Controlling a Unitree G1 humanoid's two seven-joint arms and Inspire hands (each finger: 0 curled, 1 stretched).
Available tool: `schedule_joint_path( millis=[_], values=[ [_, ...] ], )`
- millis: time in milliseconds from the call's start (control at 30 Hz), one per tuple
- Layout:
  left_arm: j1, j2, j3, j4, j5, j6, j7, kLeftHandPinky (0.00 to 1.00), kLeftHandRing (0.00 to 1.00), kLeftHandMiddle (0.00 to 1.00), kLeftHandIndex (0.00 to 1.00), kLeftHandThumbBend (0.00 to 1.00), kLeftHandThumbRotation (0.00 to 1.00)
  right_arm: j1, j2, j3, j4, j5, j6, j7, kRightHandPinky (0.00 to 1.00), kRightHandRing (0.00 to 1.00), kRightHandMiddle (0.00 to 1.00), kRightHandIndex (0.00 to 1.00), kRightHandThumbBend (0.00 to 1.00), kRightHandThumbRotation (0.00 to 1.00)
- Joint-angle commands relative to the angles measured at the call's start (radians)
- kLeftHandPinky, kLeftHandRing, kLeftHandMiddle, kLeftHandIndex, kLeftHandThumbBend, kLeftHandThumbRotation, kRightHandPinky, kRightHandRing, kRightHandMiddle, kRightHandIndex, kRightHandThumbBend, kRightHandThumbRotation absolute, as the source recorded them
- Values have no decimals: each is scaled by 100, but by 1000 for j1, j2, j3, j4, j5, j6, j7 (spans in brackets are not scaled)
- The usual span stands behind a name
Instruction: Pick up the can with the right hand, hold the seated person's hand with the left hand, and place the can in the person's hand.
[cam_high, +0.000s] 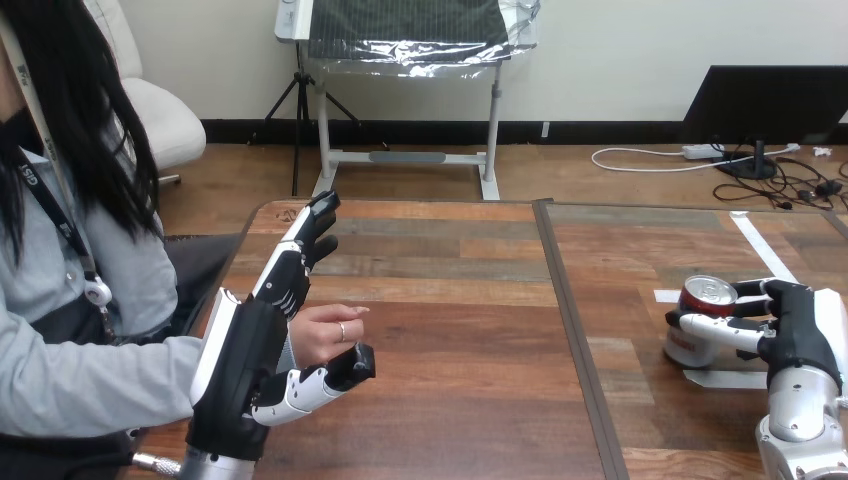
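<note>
The wooden table (450, 330) is looked across from head height, forward and downward, at close range; the left hand (240, 365) is framed at lower left, the right hand (800, 335) at lower right.

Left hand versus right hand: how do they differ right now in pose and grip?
The left hand has straight, open fingers; the right hand has fingers curled round the can. The left hand stands beside the person's hand, which lies above its thumb; the right hand sits at the can on the table. Only the right hand is at a thing to hold.
</note>
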Motion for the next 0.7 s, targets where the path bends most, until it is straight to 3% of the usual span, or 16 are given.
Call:
schedule_joint_path(
  millis=[0,667],
  values=[
    [-34,-5,2,-27,-19,-17,-2,91,96,97,92,100,68,-83,-10,-12,-16,12,-37,-24,41,44,52,53,83,0],
    [-45,3,22,-9,26,-14,24,90,95,96,93,100,69,-73,0,-9,-26,12,-87,-55,45,46,53,54,81,0]
  ],
)
